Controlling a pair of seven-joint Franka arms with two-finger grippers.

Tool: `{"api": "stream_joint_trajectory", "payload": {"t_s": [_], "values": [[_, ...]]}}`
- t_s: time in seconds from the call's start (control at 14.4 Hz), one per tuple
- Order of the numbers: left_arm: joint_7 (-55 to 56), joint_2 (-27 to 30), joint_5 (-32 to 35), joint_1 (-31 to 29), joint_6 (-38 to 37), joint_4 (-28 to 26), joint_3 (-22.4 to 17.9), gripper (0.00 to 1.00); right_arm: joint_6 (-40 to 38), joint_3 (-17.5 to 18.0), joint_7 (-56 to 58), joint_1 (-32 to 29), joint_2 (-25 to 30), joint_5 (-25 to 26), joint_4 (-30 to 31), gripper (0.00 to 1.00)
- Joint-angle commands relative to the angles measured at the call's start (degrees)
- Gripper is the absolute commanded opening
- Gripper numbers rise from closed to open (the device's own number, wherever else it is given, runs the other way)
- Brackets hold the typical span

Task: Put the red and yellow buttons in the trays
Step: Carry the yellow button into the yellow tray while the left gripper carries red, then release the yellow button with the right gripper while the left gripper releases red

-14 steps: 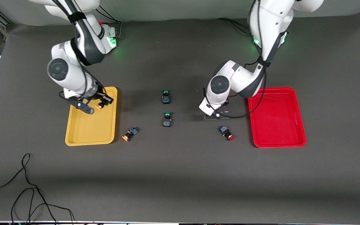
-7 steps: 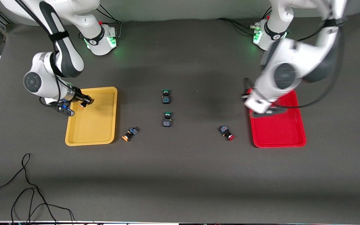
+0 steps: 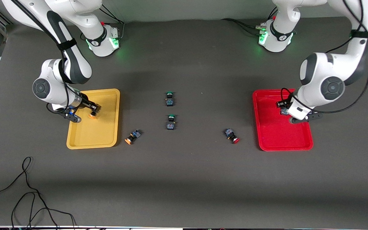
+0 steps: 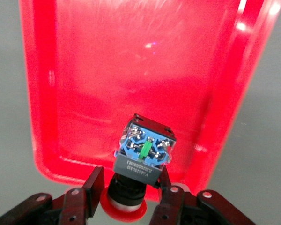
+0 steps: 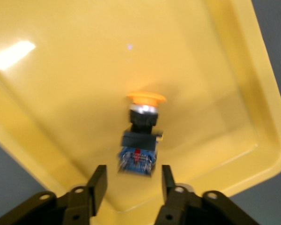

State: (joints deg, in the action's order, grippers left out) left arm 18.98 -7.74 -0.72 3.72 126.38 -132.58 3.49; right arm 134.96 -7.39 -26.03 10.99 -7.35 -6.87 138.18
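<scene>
A: What has moved since half a second ago?

B: The left gripper (image 4: 131, 187) has swung farther over the red tray (image 3: 267, 140); the right gripper (image 5: 130, 180) has shifted inward over the yellow tray (image 3: 107, 134).

A: And the fingers?

B: The left fingers (image 4: 94, 185) are closed on a red-capped button (image 4: 143, 154), hanging above the red tray's floor. The right fingers (image 5: 98, 180) stand parted; an orange-capped button (image 5: 141, 136) lies free of them over the yellow tray, though whether it has landed I cannot tell.

A: The others?

B: On the counter (image 3: 184, 179): a second orange-capped button (image 3: 132, 136) just beside the yellow tray, a second red-capped button (image 3: 232, 135) near the red tray, two green-capped buttons (image 3: 170, 98) between the trays.
</scene>
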Motion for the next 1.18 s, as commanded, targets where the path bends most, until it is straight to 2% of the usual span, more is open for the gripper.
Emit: {"api": "stream_joint_trajectory", "payload": {"t_s": [0.0, 0.14, 0.28, 0.42, 0.55, 0.69, 0.83, 0.9, 0.97, 1.11], "values": [[-0.3, -0.2, 0.5, -0.5, 10.3, -7.5, 0.8, 0.0, -0.6, 2.0, -0.8, 0.7, 0.9, -1.3, -4.0, 1.0], [-0.3, -2.8, 0.5, -0.5, 15.3, -8.5, 0.9, 0.0, -0.7, 2.2, -0.9, 0.9, 0.9, -1.4, -5.5, 1.0], [0.0, -4.7, 0.5, -0.4, 18.0, -8.3, 0.9, 0.0, -0.5, 6.4, -3.8, 0.9, -1.9, -2.9, -11.1, 1.0], [0.2, -5.3, 0.3, -0.3, 17.9, -7.6, 1.1, 0.99, -0.3, 9.3, -10.8, 1.0, -8.6, -4.0, -19.0, 1.0], [1.6, -0.9, 0.3, 0.6, 12.7, -5.6, 1.4, 0.99, 1.1, 11.5, -15.7, 1.0, -14.4, -4.0, -24.3, 1.0], [3.8, 1.3, 0.3, 1.8, -2.7, 3.5, 1.5, 0.99, 4.9, 12.1, -17.6, 1.1, -18.0, -4.0, -25.1, 1.0], [6.0, -0.2, -0.2, 4.0, -19.2, 17.5, 1.5, 0.99, 8.2, 12.8, -19.7, 1.1, -20.9, -4.0, -25.1, 1.0], [8.3, -1.7, -0.2, 5.8, -24.3, 24.0, 1.5, 0.99, 10.1, 13.6, -21.1, 1.1, -22.3, -4.0, -25.1, 1.0], [11.7, -3.8, -0.2, 7.7, -27.1, 29.1, 1.5, 0.99, 11.9, 14.2, -21.9, 1.1, -23.6, -3.9, -25.1, 1.0], [19.8, -9.1, -0.3, 11.6, -27.9, 36.5, 1.5, 0.99, 14.3, 14.5, -22.6, 1.1, -25.3, -3.9, -25.1, 1.0]]}}
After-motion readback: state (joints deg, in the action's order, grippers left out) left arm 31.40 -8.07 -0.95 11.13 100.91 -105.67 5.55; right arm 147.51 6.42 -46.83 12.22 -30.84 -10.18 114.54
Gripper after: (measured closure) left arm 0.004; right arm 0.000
